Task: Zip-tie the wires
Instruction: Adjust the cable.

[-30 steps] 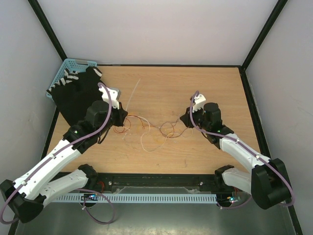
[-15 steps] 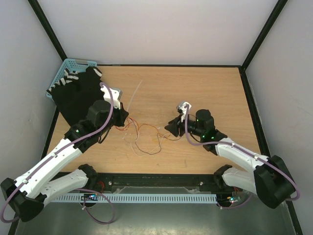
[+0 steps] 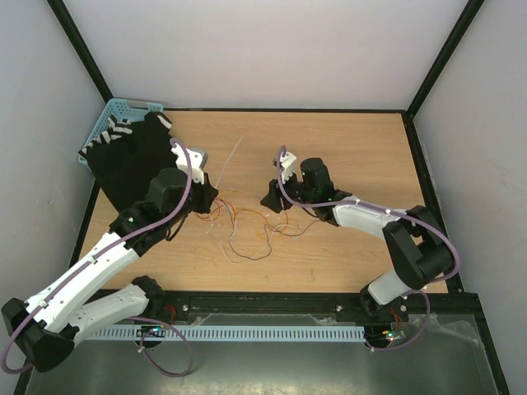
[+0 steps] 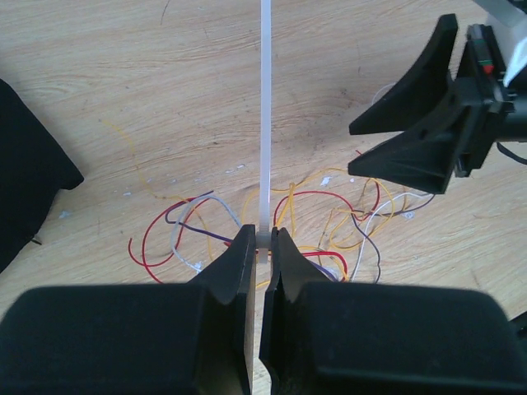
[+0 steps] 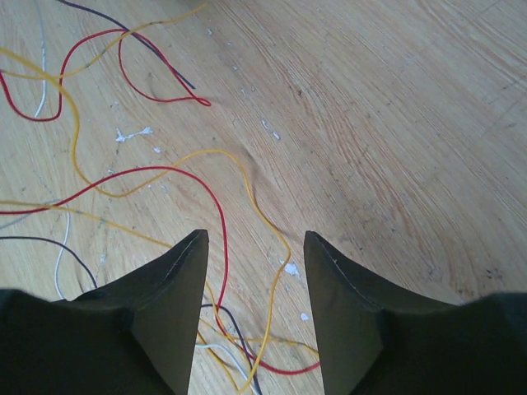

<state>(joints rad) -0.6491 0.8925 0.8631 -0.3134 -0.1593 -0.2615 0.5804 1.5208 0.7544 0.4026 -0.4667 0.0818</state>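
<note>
The wires (image 3: 247,232) lie in a loose red, yellow and pale tangle on the wooden table (image 3: 346,148), between the two arms. My left gripper (image 3: 209,197) is at their left end, shut on the lower end of the zip tie (image 4: 265,123). This pale strip runs straight away from the jaws, over the wires (image 4: 325,216). My right gripper (image 3: 270,200) stands open over the back edge of the tangle, also seen as the right gripper (image 4: 352,151). In the right wrist view the gripper (image 5: 255,239) hovers with red and yellow wires (image 5: 224,247) on the table between its fingers, nothing gripped.
A black cloth (image 3: 123,160) lies at the back left, partly over a blue basket (image 3: 115,111); the cloth (image 4: 25,164) also shows left of my left gripper. White flecks dot the wood near the wires. Black frame posts bound the table.
My right arm has swung left across the table to the wire tangle and its jaws have opened. The wires have bunched leftward. The left arm has held still on the zip tie.
</note>
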